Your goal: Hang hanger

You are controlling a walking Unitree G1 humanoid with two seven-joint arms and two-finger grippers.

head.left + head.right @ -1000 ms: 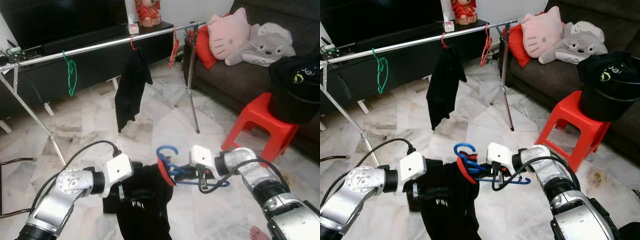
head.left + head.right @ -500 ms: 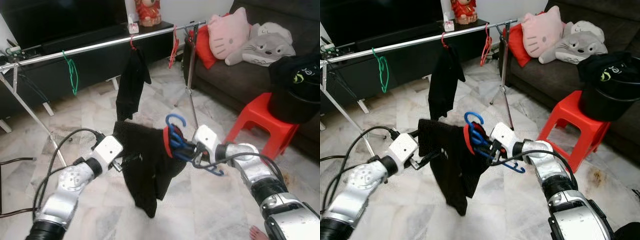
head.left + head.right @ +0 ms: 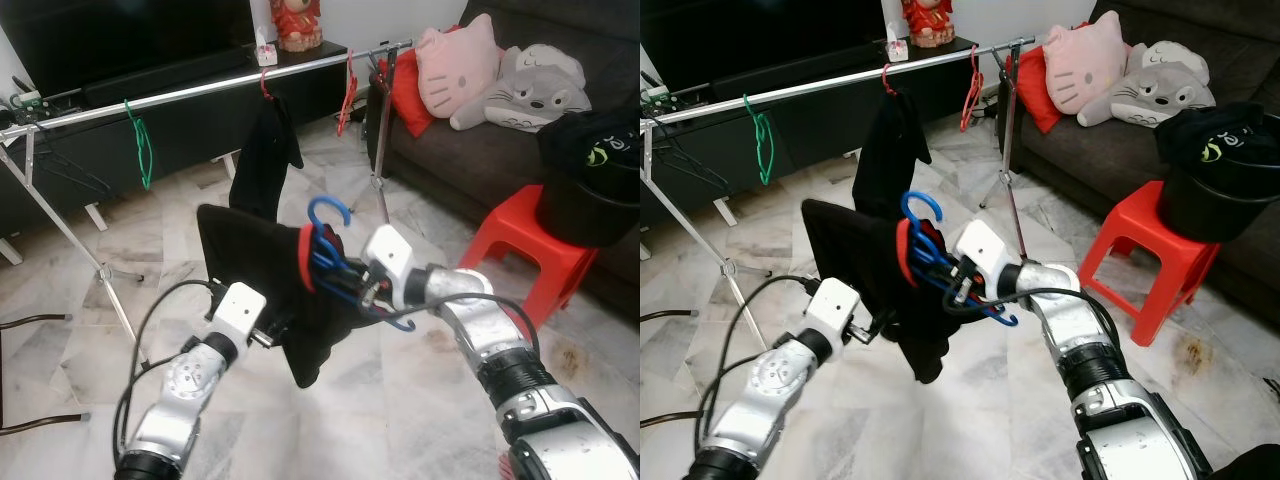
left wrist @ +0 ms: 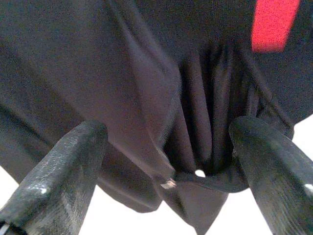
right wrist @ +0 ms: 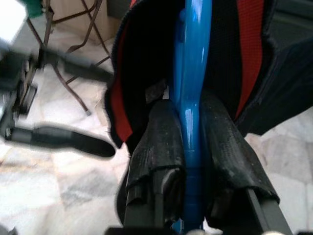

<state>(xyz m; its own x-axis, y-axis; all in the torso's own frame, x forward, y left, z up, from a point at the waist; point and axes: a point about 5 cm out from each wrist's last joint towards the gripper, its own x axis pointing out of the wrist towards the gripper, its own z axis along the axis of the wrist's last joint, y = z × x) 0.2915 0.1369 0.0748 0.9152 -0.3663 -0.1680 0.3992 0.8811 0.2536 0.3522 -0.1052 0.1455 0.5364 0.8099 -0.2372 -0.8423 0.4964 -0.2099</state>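
Observation:
A blue hanger (image 3: 327, 212) carries a black shirt with a red collar (image 3: 255, 265), held up in front of me below the silver rail (image 3: 200, 92). My right gripper (image 3: 348, 287) is shut on the hanger's blue neck (image 5: 190, 73), with a finger (image 5: 156, 142) pressed against each side. My left gripper (image 3: 276, 332) sits low against the shirt's hanging cloth. Its fingers (image 4: 68, 171) stand wide apart, open, with black folds (image 4: 195, 127) hanging between them.
On the rail hang a green hanger (image 3: 143, 150), a black garment on a red hanger (image 3: 268, 165) and a bare red hanger (image 3: 347, 95). To the right, a red stool (image 3: 515, 245) bears a black bucket (image 3: 590, 185). A dark sofa (image 3: 470, 150) holds plush toys.
My right gripper has raised the hanger and shirt higher and carried them leftward. My left arm has come in close beneath the shirt's lower part.

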